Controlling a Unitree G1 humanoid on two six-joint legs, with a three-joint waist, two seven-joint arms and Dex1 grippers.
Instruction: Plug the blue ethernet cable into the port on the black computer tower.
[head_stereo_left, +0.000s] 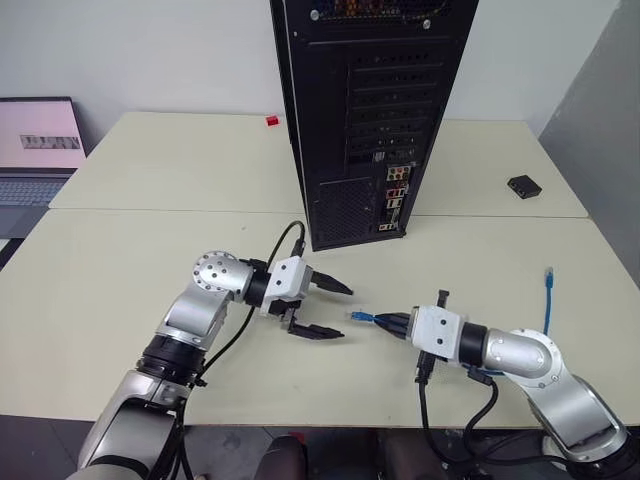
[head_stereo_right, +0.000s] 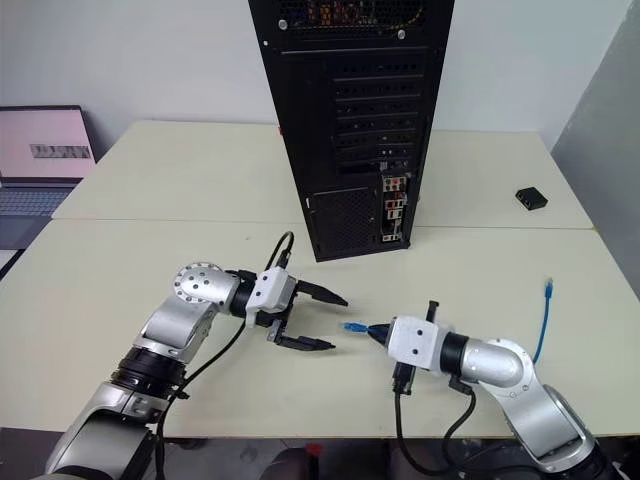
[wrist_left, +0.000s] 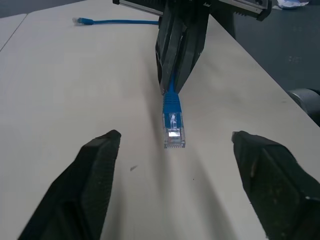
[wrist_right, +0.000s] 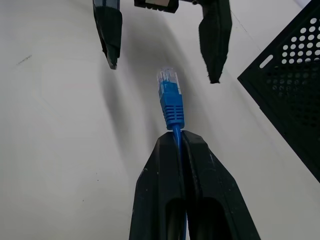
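Cream table (head_stereo_left: 150, 260): your right gripper (head_stereo_left: 383, 321) pinches the blue ethernet cable (wrist_right: 171, 102); left gripper (head_stereo_left: 333, 310) wide at nine o'clock — center the plug before closing.

— What's the black computer tower (head_stereo_left: 370, 110) like?
— Matt black metal, perforated. The table (head_stereo_left: 150, 260) is smooth, matt cream.
— And the blue ethernet cable (wrist_right: 171, 102)?
— Glossy blue plastic boot, clear plastic plug tip.
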